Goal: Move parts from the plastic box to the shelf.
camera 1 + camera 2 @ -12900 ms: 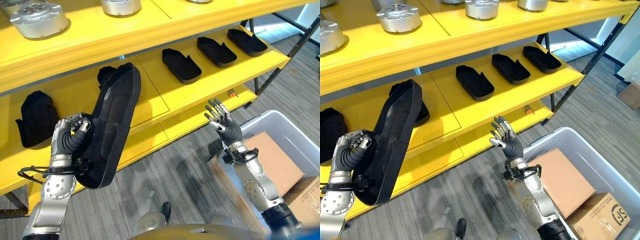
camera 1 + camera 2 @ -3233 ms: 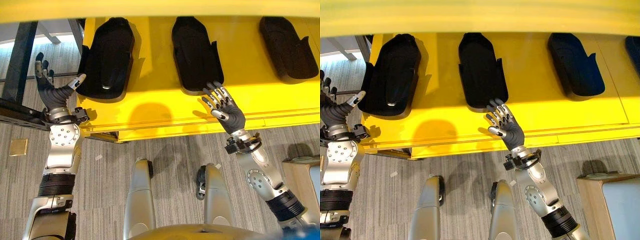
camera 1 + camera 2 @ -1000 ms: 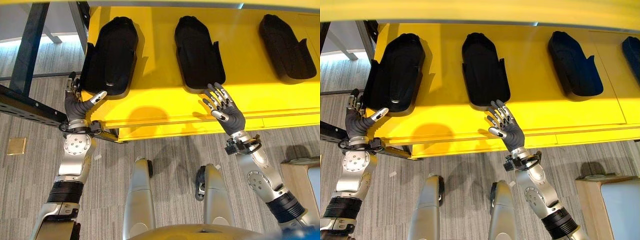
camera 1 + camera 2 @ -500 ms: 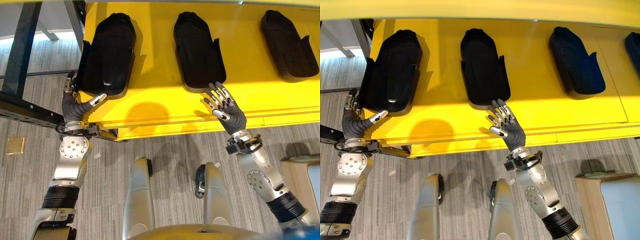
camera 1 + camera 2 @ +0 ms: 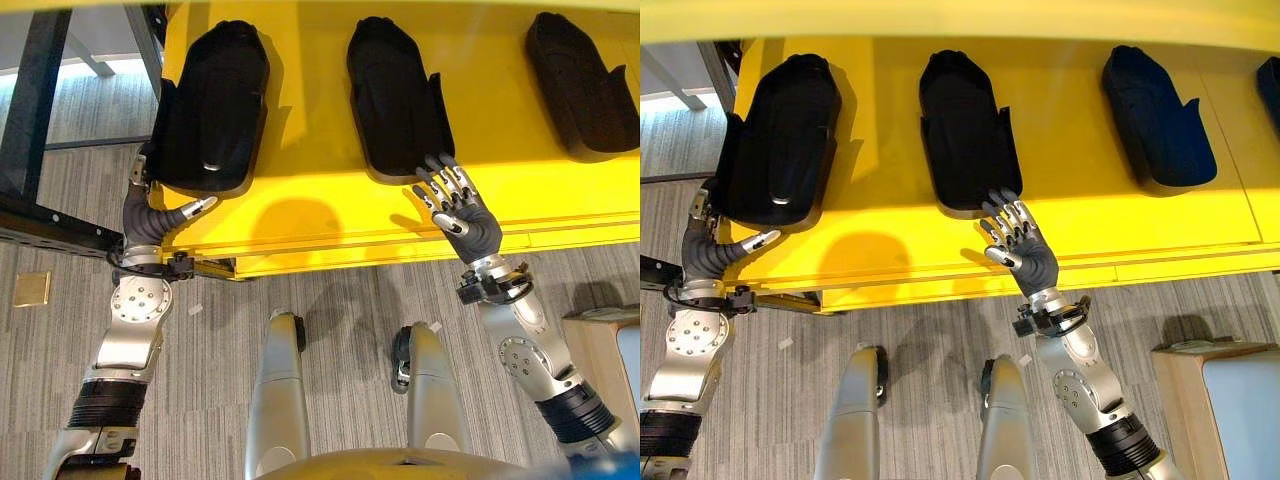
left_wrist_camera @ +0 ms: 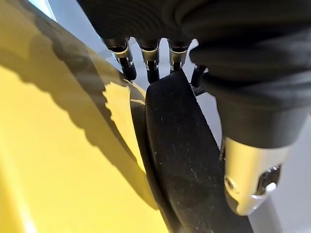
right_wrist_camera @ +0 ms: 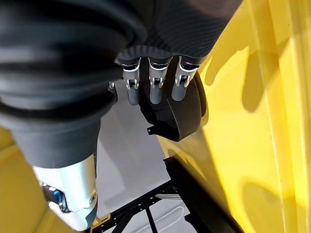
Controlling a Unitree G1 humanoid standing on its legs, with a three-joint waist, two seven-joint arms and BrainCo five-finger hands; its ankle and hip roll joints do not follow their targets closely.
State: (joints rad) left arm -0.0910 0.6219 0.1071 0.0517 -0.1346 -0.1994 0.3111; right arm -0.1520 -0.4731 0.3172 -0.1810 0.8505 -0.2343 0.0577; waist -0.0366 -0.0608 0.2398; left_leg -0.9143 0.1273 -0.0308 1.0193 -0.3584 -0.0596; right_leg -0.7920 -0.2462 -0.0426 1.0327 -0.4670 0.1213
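Since half a second ago the right hand [image 5: 470,225] has eased forward, its spread, straight fingers now over the near end of the second black part [image 5: 398,95] from the left, while the left hand [image 5: 150,215] has sunk a little lower at the shelf's left front corner.

Largest in view is the yellow shelf [image 5: 330,215], a flat board running across with a black frame post [image 5: 40,110] at its left end. At least four black parts lie on it in a row, well apart: the leftmost part [image 5: 212,105] at the shelf's left edge, the second one, the third, and a fourth. Each is a matte, shallow, shoe-sole-shaped tray with a raised rim; each long axis runs from the shelf's front edge to its back, rounded narrower end at the back. No writing can be read on them.

Beside the leftmost part's near end, the left hand holds its fingers straight along the part's outer side, thumb pointing along the shelf's front edge, gripping nothing. At the shelf's right, a brown box [image 5: 610,350] stands on the floor.
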